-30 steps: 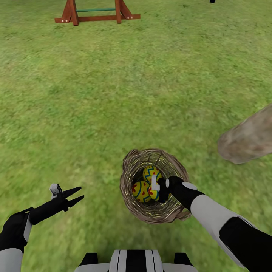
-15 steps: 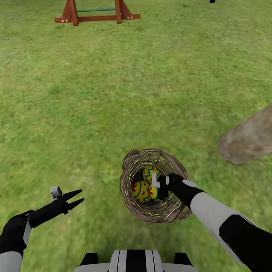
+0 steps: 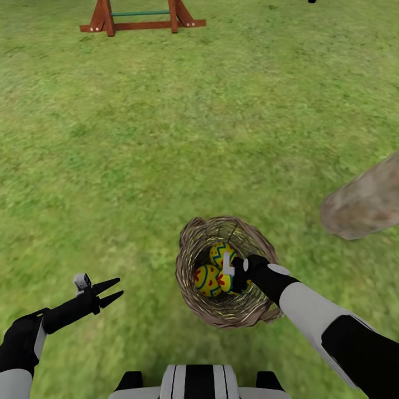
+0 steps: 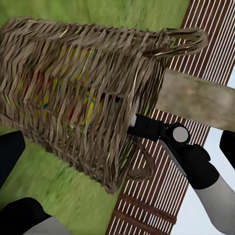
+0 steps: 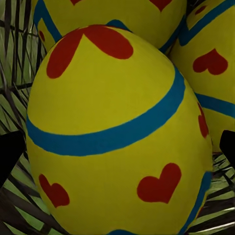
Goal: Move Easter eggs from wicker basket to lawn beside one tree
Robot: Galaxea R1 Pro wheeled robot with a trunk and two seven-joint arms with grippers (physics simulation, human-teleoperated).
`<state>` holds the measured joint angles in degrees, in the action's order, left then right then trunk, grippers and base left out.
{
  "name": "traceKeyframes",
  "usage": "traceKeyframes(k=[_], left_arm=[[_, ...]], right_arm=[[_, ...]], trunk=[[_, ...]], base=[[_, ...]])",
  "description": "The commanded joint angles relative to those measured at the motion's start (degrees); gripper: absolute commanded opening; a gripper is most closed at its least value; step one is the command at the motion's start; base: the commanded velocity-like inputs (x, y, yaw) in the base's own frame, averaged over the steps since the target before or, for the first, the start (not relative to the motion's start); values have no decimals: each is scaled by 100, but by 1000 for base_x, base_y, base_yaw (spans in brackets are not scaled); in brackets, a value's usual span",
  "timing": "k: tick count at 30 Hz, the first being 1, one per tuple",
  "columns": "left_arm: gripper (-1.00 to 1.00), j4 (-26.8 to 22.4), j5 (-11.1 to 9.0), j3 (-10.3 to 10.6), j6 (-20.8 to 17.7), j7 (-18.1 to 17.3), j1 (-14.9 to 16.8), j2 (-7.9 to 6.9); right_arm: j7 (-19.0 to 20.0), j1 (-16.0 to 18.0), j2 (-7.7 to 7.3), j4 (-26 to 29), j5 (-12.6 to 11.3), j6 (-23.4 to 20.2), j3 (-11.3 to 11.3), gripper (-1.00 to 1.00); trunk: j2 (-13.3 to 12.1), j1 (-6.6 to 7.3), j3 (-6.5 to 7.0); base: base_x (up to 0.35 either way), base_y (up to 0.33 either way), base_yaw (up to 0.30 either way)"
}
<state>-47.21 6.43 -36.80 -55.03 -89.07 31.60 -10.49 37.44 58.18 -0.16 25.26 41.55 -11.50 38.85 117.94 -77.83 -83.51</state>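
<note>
first pick in hand: the right gripper (image 3: pixel 233 275) reaches inside the wicker basket (image 3: pixel 191 252) on the lawn (image 3: pixel 166 155), its fingers either side of a smooth yellow egg (image 5: pixel 117 142); whether it grips yet i cannot tell. next, probably close and lift straight out. the left gripper (image 3: pixel 111 292) hangs spread beside the basket. a rough trunk (image 3: pixel 363 205) stands near.

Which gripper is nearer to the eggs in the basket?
The right. The right gripper is inside the basket, right at the eggs, its fingers on either side of one egg. The left gripper hangs over the lawn, apart from the basket.
</note>
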Motion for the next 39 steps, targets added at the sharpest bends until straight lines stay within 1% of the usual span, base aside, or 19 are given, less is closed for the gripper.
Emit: traceKeyframes(k=[1, 2, 5, 11, 13, 15, 17, 19, 23, 30, 31, 39], left_arm=[[100, -3, 60, -17, -60, -49, 4, 3], [100, -5, 60, -15, -60, -49, 4, 3], [100, -4, 60, -15, -60, -49, 4, 3], [100, -7, 60, -15, -60, -49, 4, 3], [100, -3, 60, -13, -60, -49, 4, 3], [100, -3, 60, -13, -60, -49, 4, 3], [100, 0, 60, -12, -60, -49, 4, 3], [100, -2, 60, -17, -60, -49, 4, 3], [100, -6, 60, -16, -60, -49, 4, 3], [100, -6, 60, -19, -60, -49, 4, 2], [100, -5, 60, -19, -60, -49, 4, 2], [100, 1, 60, -20, -60, -49, 4, 3]], right_arm=[[28, 1, -2, 14, 37, -19, 9, 100], [27, 1, -2, 14, 37, -22, 9, 100], [15, 0, -2, 14, 37, -22, 9, 100], [13, 0, 4, 3, 37, -28, 17, 100], [12, 0, 6, -1, 37, -28, 17, 100], [16, 0, 7, -3, 37, -28, 17, 100], [17, 0, 7, -4, 37, -28, 17, 100], [17, 0, 7, -4, 37, -28, 17, 100], [17, 0, 7, -4, 37, -28, 18, 100], [17, 0, 7, -4, 35, -28, 18, 100], [17, 0, 7, -2, 34, -28, 18, -100], [57, 0, 7, 10, 37, -67, 21, -100]], trunk=[[1, 1, -3], [1, 1, -3], [122, -65, -57], [122, -65, -57], [202, -109, -93], [202, -109, -93], [282, -153, -128], [282, -153, -128], [402, -219, -182], [402, -219, -182], [402, -219, -182], [402, -219, -182]], base=[[0, 0, 0], [0, 0, 0], [0, 0, 0], [0, 0, 0], [0, 0, 0], [0, 0, 0], [0, 0, 0], [0, 0, 0], [0, 0, 0], [0, 0, 0], [0, 0, 0], [0, 0, 0]])
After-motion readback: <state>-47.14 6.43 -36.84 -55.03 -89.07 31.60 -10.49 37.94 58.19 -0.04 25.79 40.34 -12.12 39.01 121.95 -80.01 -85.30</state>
